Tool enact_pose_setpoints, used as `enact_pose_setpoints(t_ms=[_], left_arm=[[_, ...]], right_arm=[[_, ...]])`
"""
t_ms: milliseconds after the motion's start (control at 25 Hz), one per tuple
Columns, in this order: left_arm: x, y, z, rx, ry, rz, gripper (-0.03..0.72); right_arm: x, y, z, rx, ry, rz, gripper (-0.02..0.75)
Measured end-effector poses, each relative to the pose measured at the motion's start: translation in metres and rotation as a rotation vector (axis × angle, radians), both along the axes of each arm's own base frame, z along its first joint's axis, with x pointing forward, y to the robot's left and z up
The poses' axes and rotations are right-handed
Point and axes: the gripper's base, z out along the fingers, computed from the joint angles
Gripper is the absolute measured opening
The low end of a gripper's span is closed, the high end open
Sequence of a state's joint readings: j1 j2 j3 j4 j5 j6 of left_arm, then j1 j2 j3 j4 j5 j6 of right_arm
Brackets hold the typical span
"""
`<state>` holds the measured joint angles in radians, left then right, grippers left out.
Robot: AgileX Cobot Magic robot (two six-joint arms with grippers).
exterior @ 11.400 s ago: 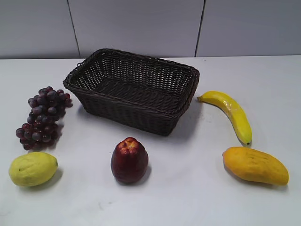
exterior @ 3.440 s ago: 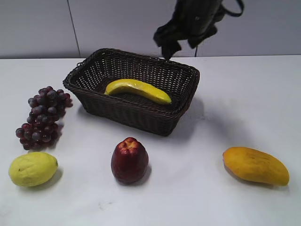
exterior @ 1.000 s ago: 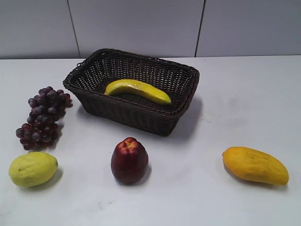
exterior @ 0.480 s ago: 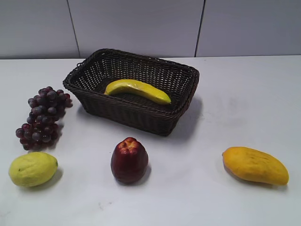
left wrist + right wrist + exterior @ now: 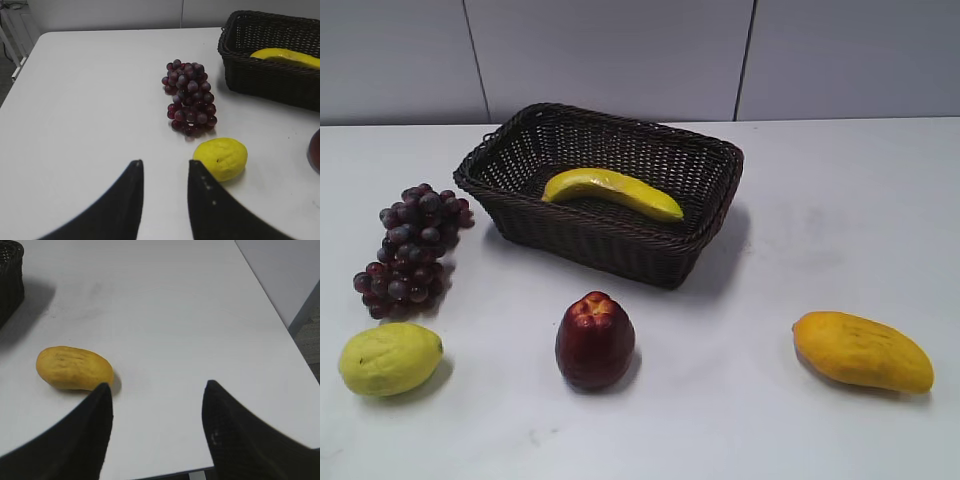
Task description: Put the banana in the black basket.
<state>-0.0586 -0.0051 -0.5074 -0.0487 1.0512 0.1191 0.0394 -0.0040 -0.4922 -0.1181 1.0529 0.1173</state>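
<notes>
The banana (image 5: 612, 191) lies inside the black basket (image 5: 610, 240) at the back middle of the table; both also show in the left wrist view, banana (image 5: 285, 56) in basket (image 5: 270, 80). My left gripper (image 5: 165, 167) is open and empty above the table, near the lemon. My right gripper (image 5: 157, 390) is open and empty above the table's right front edge, beside the mango. Neither gripper shows in the exterior view.
A bunch of dark grapes (image 5: 412, 248) and a lemon (image 5: 390, 358) lie at the left. A red apple (image 5: 595, 340) stands in front of the basket. A mango (image 5: 863, 351) lies at the right front. The table's right edge (image 5: 280, 335) is close to my right gripper.
The banana went from the table's right side into the basket, and the right arm that hovered behind the basket has left the exterior view. Nothing on the table has moved in the last second.
</notes>
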Motion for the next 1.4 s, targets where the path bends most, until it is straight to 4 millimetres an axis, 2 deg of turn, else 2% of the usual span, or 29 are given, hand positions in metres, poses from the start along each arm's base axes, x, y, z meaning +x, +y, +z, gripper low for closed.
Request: enact_pose_setpoints(t_ms=[720, 960, 1400], left_arm=[[0.0000, 0.0000, 0.0000, 0.000, 0.000, 0.000, 0.221], [0.0000, 0.0000, 0.0000, 0.000, 0.000, 0.000, 0.221], [0.0000, 0.0000, 0.0000, 0.000, 0.000, 0.000, 0.221]], right_arm=[[-0.0002, 0.0000, 0.0000, 0.000, -0.001, 0.000, 0.465], [-0.0001, 0.0048, -0.0004, -0.019, 0.004, 0.068, 0.465], [-0.0001, 0.0053, -0.0004, -0.024, 0.005, 0.077, 0.465]])
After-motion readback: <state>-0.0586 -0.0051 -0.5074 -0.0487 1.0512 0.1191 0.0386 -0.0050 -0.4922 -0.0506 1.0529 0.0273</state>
